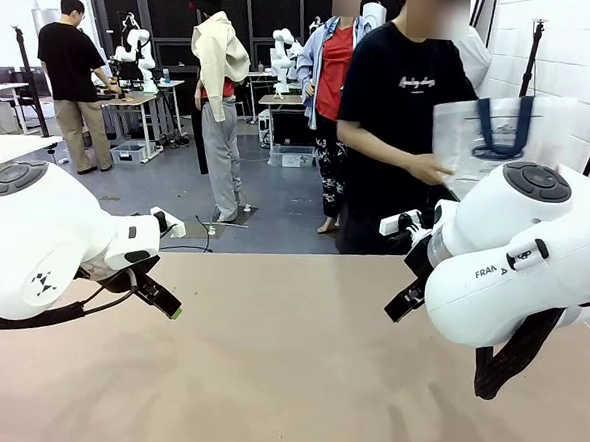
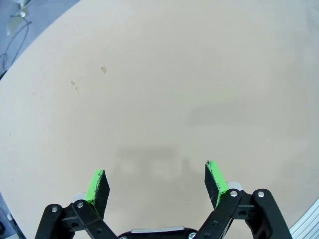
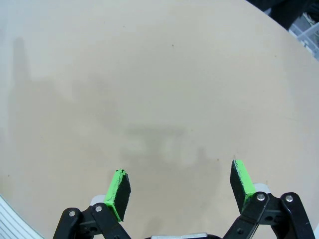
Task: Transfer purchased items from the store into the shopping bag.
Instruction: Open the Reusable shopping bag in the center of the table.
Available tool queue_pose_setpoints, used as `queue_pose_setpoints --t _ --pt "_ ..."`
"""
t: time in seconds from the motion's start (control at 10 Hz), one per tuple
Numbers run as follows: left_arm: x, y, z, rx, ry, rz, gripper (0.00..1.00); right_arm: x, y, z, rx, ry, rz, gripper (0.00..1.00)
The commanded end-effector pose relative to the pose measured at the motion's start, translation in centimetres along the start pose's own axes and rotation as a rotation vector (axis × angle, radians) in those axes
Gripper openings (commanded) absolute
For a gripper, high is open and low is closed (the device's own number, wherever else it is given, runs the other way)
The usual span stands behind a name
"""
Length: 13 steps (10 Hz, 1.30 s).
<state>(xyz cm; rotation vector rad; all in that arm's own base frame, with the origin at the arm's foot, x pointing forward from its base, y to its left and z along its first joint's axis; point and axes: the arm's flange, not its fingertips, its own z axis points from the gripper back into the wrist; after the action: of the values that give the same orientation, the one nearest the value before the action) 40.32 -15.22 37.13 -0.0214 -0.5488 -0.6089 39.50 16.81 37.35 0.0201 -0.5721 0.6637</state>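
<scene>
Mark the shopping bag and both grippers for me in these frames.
shopping bag (image 1: 501, 135), front view, on its translucent front panel between the navy handles.
left gripper (image 2: 154, 167), left wrist view, midway between its open green-padded fingertips.
right gripper (image 3: 179, 167), right wrist view, midway between its open fingertips.

The bench (image 1: 286, 371) spans the foreground. The left gripper (image 1: 170, 307) hangs above the bench's left part and the right gripper (image 1: 402, 303) above its right part, well apart, each over bare bench surface. Behind the bench's far edge, right of its middle, stands a person (image 1: 392, 107), whose hand (image 1: 430, 170) holds the shopping bag (image 1: 486, 133) up beyond the bench's far right side
</scene>
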Motion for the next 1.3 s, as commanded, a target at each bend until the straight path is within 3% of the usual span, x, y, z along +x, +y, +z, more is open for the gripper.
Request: queue_pose_setpoints --t 0.0,1.2 --pt "-0.03 0.11 0.00 0.001 0.000 0.002 1.00 0.00 -0.01 0.00 0.000 0.000 0.000 1.00" --pt "-0.03 0.11 0.00 0.001 0.000 0.002 1.00 0.00 -0.01 0.00 0.000 0.000 0.000 1.00"
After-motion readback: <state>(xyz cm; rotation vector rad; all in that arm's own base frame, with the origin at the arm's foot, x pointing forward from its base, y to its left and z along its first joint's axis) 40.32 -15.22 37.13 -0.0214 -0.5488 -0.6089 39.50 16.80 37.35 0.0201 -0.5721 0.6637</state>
